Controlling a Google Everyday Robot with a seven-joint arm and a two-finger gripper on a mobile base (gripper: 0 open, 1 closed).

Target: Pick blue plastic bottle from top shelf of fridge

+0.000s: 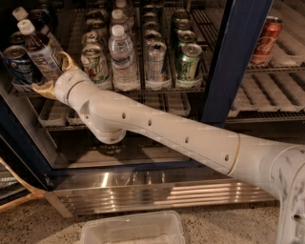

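The gripper (53, 75) is sitting at the far left end of the top shelf (157, 89) of the fridge (228, 62). Its two yellowish fingers (67, 59) are lying one on each side of the lower part of the blue plastic bottle (42, 51), so I am judging that it is clamped on the bottle. The bottle is leaning to the left with its white cap up (whether its base is already off the lane tray I cannot tell, because the wrist is covering it). The grasp is looking done, and the pulling-out step is in hand.

The next move is calling for a small lift and then a straight pull outward, with a firm grip, because a leaning bottle is likely slipping easily.

The room here is tight. A blue can (17, 64) is standing just beside the bottle on the left, and a pale green can (95, 64) is standing just beside the upper finger on the right. A second capped bottle (21, 14) is waiting behind. The dark frame edge (21, 138) is running near the lower finger. Toward the front, the way is looking open.
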